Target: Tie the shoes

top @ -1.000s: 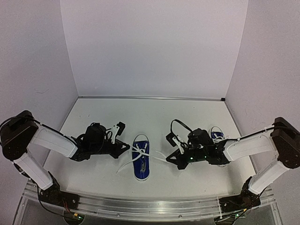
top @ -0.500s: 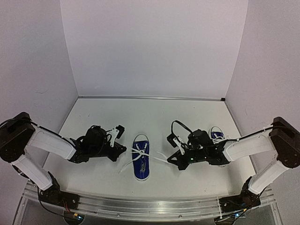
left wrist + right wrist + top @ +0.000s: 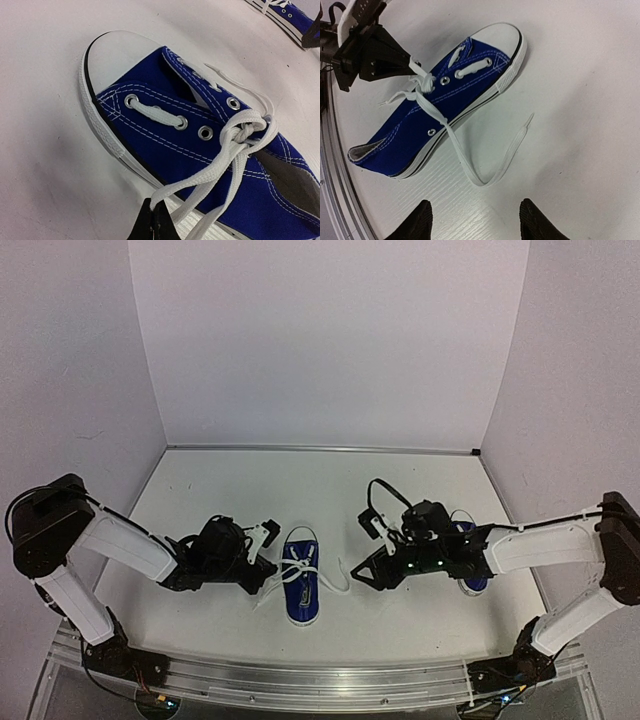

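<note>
Left fingers: the two black fingers of the left gripper were pressed together. Only their tips showed, at the bottom edge of the wrist view. A flat white lace strand ran into them and looked pinched, though the contact itself was hard to make out.
Right fingers: the dark fingers of the right gripper stood apart with nothing between them. The rest of them was cut off below the frame.
Loose lace: a second, loose lace strand lay on the table in a hairpin bend just ahead of the right fingers, not touching them.
Near shoe: a small blue canvas sneaker with a white rubber toe cap sat on its sole between the two grippers. Its laces were crossed in a first knot. Its heel was cut off in the left wrist view.
Far shoe: the matching blue sneaker was mostly hidden behind the right arm from above, and only a sliver showed in the left wrist view.
Surface: white tabletop.
</note>
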{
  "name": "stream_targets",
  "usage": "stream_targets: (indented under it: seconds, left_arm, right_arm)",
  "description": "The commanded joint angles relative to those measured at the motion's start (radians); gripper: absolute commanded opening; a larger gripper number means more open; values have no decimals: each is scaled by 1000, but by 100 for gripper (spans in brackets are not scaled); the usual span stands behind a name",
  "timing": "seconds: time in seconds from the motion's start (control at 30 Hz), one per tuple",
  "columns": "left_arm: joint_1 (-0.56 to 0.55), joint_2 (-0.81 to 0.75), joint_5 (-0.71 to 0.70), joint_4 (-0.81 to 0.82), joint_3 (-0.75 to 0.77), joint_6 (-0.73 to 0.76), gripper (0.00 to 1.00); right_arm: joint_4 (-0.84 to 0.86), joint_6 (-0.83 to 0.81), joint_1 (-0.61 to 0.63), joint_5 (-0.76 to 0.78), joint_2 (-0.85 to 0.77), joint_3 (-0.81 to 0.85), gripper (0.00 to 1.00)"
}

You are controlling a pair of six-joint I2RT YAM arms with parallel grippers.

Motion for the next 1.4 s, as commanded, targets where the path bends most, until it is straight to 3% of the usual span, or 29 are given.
stream_targets:
  seconds: [0.0, 0.37, 0.7, 1.17, 1.37]
  left_arm:
    - [0, -16, -53, -20, 31, -9, 1]
    - [0, -38, -110, -47, 35, -32, 9]
    - [0, -47, -97, -51, 36, -27, 9]
    - [0, -35, -75, -42, 45, -21, 8]
    - [0, -32, -75, -40, 45, -21, 7]
  right_arm:
    - [-66, 2, -6, 55, -34, 113, 59]
    - [-385, -96, 6, -113, 313, 579, 42]
    - [-625, -201, 77, -62, 516, 865, 32]
    - [-762, -284, 141, 103, 653, 1030, 22]
    - [-780, -299, 145, 135, 659, 1038, 9]
